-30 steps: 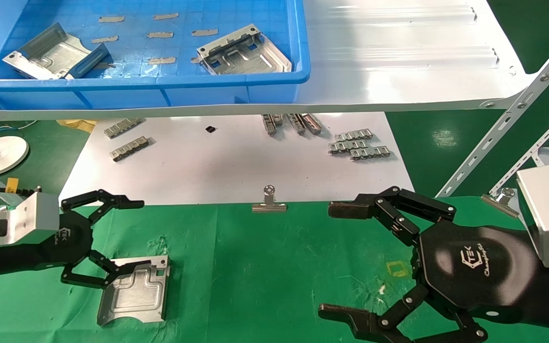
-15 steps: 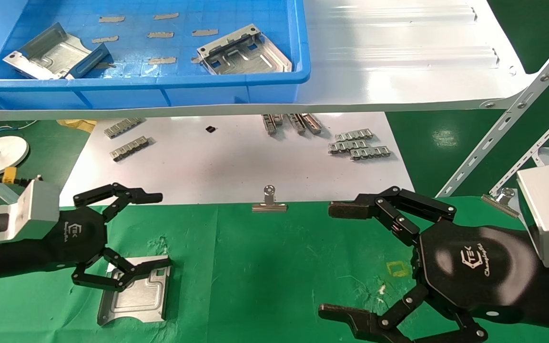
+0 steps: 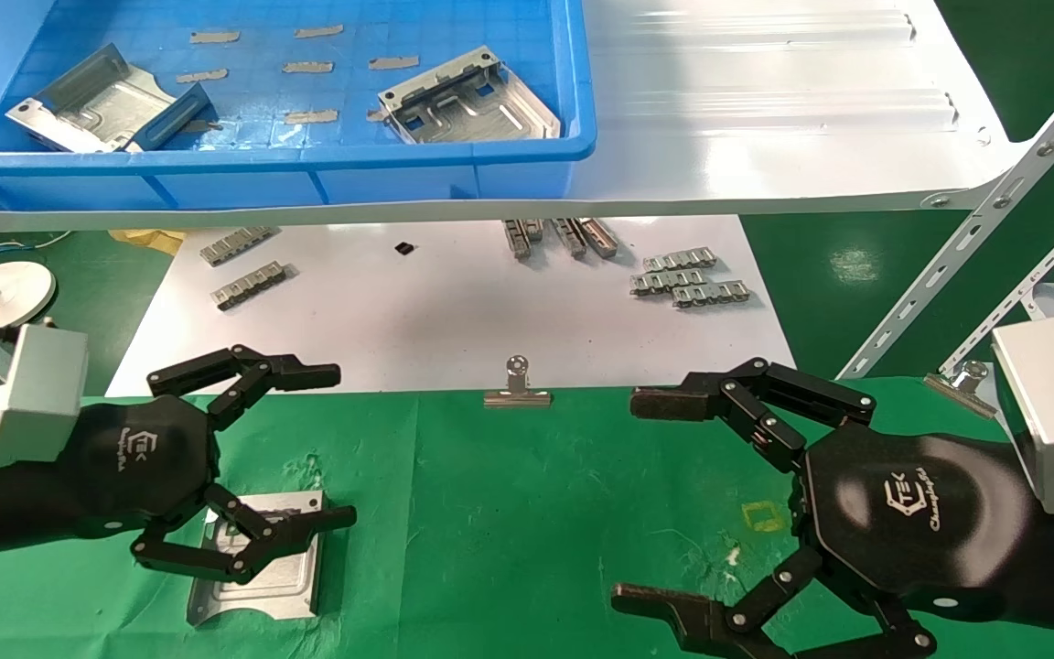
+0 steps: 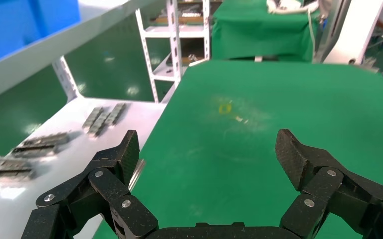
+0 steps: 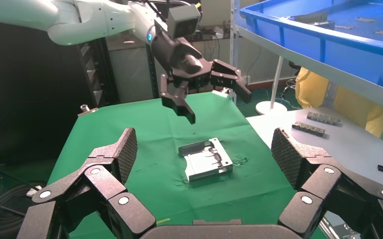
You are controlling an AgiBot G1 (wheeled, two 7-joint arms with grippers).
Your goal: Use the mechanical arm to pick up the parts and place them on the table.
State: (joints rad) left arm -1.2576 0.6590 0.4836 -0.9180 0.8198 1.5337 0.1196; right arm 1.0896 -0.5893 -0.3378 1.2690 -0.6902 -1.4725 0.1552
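One silver-grey part (image 3: 262, 558) lies flat on the green table (image 3: 509, 513), also seen in the right wrist view (image 5: 206, 160). My left gripper (image 3: 341, 446) is open and empty, raised above the part, with its lower finger crossing over it in the head view; the right wrist view shows it (image 5: 218, 104) clear of the part. The left wrist view shows my left gripper (image 4: 209, 152) and bare green cloth (image 4: 259, 119). Two more parts (image 3: 102, 101) (image 3: 467, 99) lie in the blue bin (image 3: 307, 174). My right gripper (image 3: 629, 502) hangs open and empty over the cloth at the right.
The blue bin stands on a glossy white shelf (image 3: 765, 119) above the table's far side. A white sheet (image 3: 454, 311) with small link strips (image 3: 687, 279) lies behind the cloth. A binder clip (image 3: 516, 389) holds the cloth's edge. Slanted shelf braces (image 3: 966, 238) stand at the right.
My left gripper has risen and moved right and away from me, staying open. The part stays on the cloth. The right arm has not moved.
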